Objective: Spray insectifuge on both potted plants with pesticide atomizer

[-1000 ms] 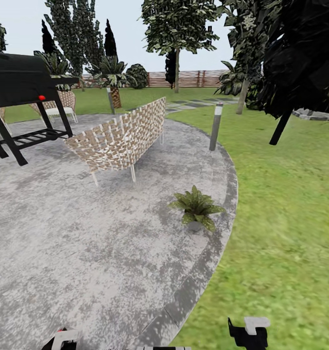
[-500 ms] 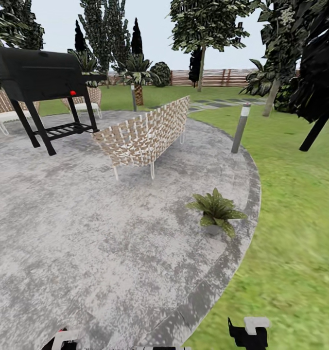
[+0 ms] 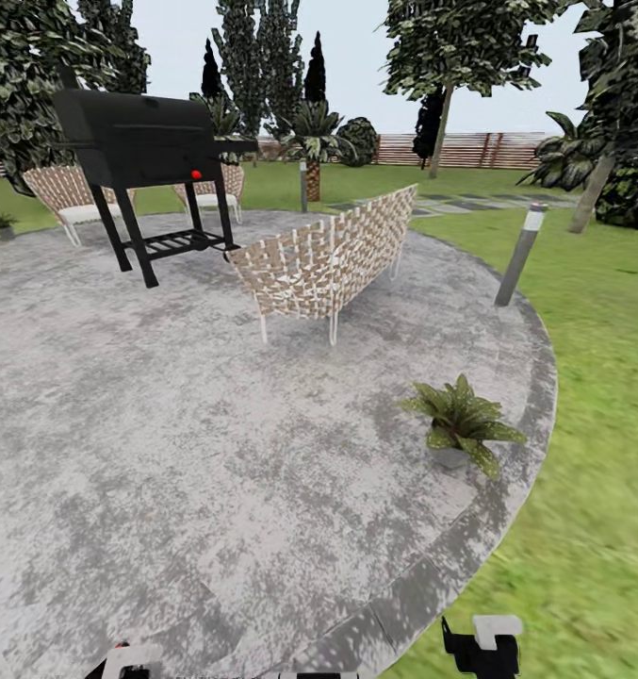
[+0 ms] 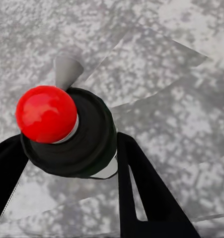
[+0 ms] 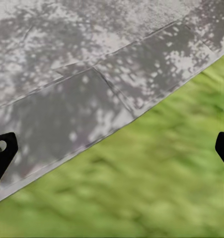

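Stage: early, no spraying judged done | left gripper [image 4: 67, 148]: clamped on dark red-capped object, possibly pesticide atomizer, identity uncertain | right gripper [image 5: 112, 148]: spread wide, empty | potted plant [image 3: 462, 424]: right of centre, patio [image 3: 168, 453] edge | second plant unsprayed.

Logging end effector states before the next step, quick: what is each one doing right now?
Left end effector: shut on a dark object with a red ball top.
Right end effector: open, holding nothing.

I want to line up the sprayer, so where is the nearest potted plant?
In the head view, the potted plant stands right of centre on the paved patio, near its curved edge, nearer than the wicker chair.
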Tool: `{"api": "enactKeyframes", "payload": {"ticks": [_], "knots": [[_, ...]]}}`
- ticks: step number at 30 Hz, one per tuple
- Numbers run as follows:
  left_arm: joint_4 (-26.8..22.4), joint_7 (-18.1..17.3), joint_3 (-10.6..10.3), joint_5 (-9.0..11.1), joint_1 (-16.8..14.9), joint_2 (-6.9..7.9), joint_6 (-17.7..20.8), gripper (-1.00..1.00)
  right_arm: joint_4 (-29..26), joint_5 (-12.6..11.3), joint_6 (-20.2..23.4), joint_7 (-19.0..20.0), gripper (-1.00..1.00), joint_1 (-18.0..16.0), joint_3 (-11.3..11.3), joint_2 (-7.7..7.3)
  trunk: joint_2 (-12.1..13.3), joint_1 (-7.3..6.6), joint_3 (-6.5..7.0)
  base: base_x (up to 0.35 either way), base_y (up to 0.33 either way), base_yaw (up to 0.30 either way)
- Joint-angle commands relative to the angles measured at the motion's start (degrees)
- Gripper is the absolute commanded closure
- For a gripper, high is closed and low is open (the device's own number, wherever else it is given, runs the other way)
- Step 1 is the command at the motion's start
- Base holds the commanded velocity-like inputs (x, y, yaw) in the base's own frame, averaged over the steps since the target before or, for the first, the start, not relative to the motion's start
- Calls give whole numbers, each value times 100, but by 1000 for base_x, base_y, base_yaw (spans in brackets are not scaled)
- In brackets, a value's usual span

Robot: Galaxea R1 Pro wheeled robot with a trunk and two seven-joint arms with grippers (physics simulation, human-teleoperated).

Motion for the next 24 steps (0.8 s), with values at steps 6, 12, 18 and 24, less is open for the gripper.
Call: {"api": "enactKeyframes", "payload": {"ticks": [6, 12, 18, 24], "knots": [[16, 239, 48, -56, -7, -7, -51, 100, -4, -33, -9, -24, -100, 8, 51, 1, -2, -1, -4, 0, 0, 279], [24, 189, 46, -56, -7, -3, -52, 100, -5, -33, -9, -24, -100, 9, 51, 8, -2, -1, -4, 0, 0, 279], [24, 185, 46, -56, -7, -10, -53, 100, -2, -33, -9, -24, -100, 9, 51, 8, -2, -1, -4, 0, 169, 279], [24, 187, 46, -56, -3, -11, -53, 100, 1, -30, -9, -24, -100, 25, 51, 8, -2, -1, -4, 0, 190, 279]]}}
